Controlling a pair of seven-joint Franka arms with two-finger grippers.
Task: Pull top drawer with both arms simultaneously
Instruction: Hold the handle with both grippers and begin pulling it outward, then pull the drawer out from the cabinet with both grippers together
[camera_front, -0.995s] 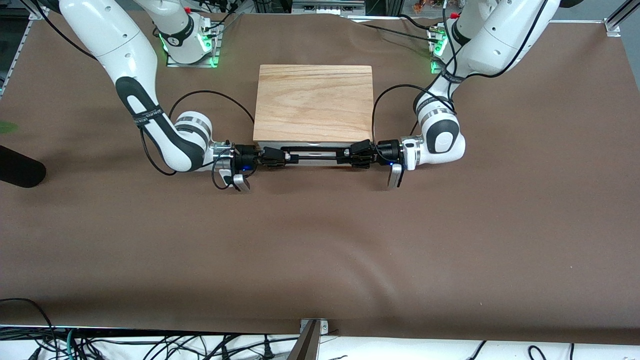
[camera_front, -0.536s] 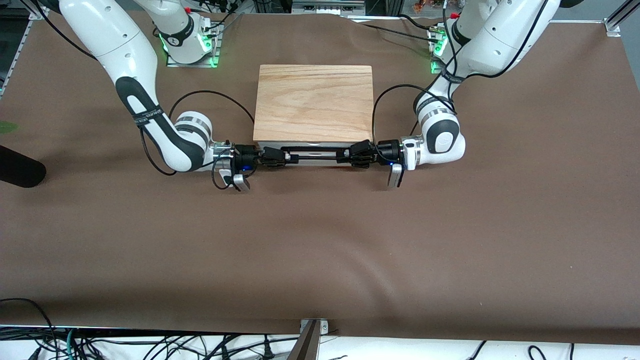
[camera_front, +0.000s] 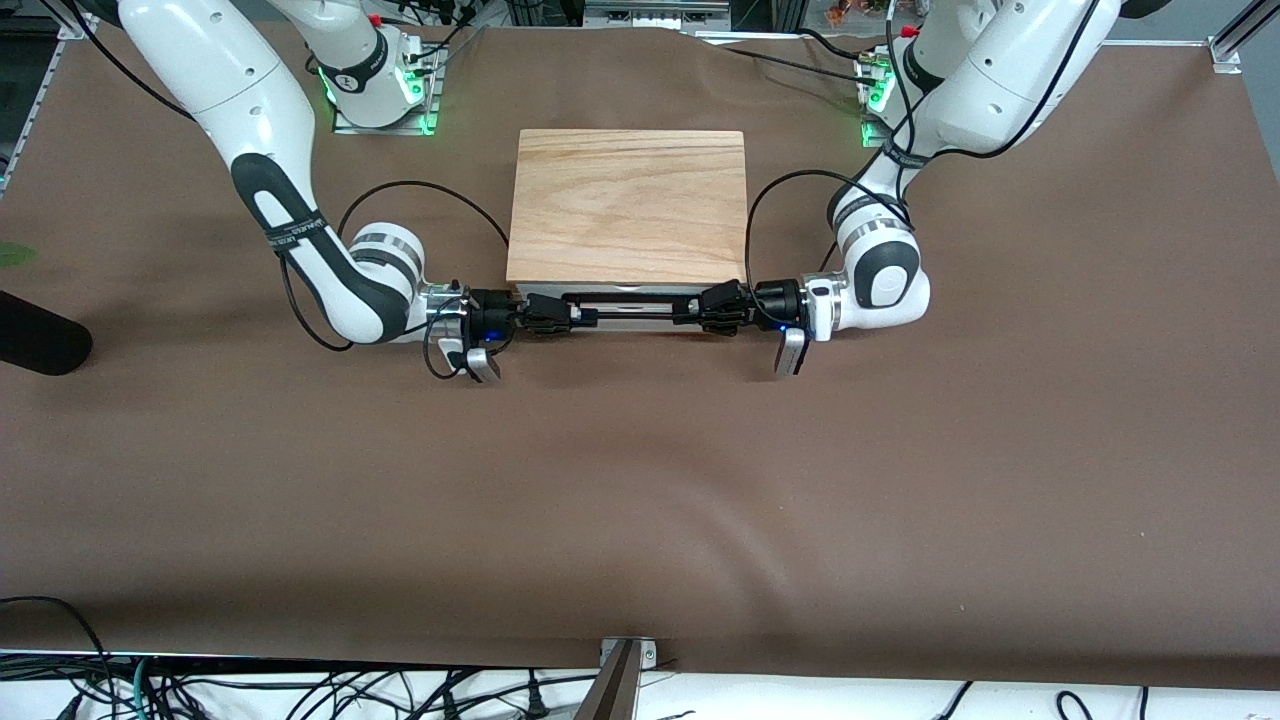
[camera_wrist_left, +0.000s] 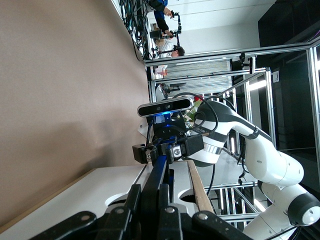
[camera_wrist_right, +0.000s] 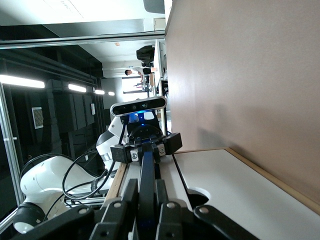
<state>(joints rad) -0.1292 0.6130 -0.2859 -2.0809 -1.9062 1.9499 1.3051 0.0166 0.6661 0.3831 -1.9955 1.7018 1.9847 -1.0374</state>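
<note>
The cabinet (camera_front: 628, 205), a boxy unit with a grained light-wood top board, sits on the brown matte table cover (camera_front: 640, 480) between the two arms' bases. Its top drawer (camera_front: 630, 312) faces the front camera, barely out if at all, with a smooth white front and a thin black wire bar handle (camera_front: 630, 298). The right gripper (camera_front: 562, 314) and left gripper (camera_front: 700, 307) are each clamped shut on an end of that bar. Pulling well likely means drawing both ends evenly and straight toward the front camera, so the drawer does not skew.
</note>
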